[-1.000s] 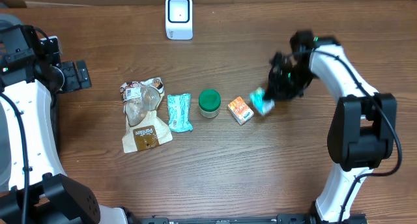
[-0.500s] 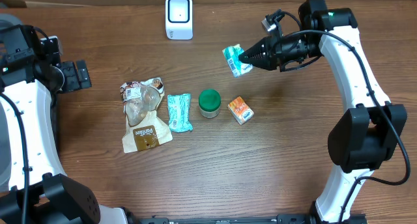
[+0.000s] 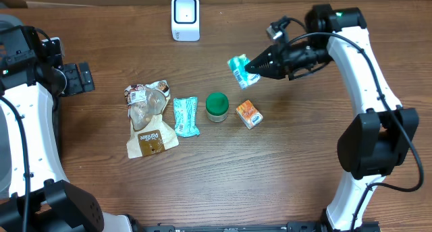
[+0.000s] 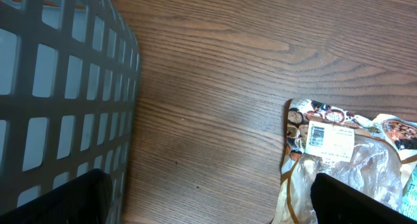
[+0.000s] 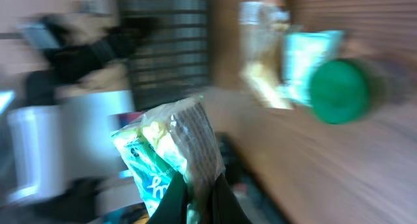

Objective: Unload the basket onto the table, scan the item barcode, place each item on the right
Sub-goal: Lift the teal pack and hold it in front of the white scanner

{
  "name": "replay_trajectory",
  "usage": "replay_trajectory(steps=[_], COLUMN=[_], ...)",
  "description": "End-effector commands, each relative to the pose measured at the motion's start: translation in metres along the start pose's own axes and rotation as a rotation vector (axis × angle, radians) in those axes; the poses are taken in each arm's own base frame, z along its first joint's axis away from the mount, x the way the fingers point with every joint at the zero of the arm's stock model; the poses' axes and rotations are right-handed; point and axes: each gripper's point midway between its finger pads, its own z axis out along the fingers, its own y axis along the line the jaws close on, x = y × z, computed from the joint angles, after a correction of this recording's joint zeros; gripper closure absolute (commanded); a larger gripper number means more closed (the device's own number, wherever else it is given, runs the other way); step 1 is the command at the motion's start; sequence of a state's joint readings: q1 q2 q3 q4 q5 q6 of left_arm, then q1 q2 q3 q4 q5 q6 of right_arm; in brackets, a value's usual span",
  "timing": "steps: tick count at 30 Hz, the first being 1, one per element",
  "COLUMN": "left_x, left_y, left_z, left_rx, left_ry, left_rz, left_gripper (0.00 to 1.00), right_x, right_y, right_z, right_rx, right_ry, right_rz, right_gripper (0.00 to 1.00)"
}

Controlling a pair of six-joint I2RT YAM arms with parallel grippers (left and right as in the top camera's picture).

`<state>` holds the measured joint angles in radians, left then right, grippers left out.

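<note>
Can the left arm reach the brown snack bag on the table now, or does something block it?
Probably yes. The left gripper is open and empty, and only bare table lies between it and the snack bag. The grey basket is on the opposite side.

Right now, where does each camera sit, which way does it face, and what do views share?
Overhead: above the table, looking down; shows left gripper open, right gripper holding a teal packet aloft.
Left wrist: on the left arm, looking down at grey basket and snack bag; own fingertips in bottom corners.
Right wrist: blurred, looking along its fingers at the packet, green lid beyond.
Shared: overhead and right wrist show packet and lid.
</note>
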<state>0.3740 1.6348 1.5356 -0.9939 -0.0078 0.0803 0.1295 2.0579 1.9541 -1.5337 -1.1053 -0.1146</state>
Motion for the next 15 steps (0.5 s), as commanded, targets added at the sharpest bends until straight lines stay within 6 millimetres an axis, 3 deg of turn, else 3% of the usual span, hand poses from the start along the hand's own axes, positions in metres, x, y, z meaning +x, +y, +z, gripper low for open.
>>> replay_trajectory(steps=[1,7,15], left_x=[0.002,0.002,0.002], left_y=[0.005,0.005,0.005], left_z=[0.000,0.000,0.000], left_rx=[-0.012,-0.011,-0.012], left_ry=[0.001,0.001,0.001], left_rz=[-0.024,-0.024,-0.024], left_gripper=[0.00,0.01,0.00], right_x=[-0.011,-0.058,-0.150], right_y=[-0.009,0.018,0.051], right_z=[-0.005,-0.016,-0.011], right_rx=[0.385,0.656,0.963], right_ry=[-0.090,-0.345,-0.775], right_rz=[0.027,-0.121,-0.439], right_gripper=[0.96,0.96,0.96])
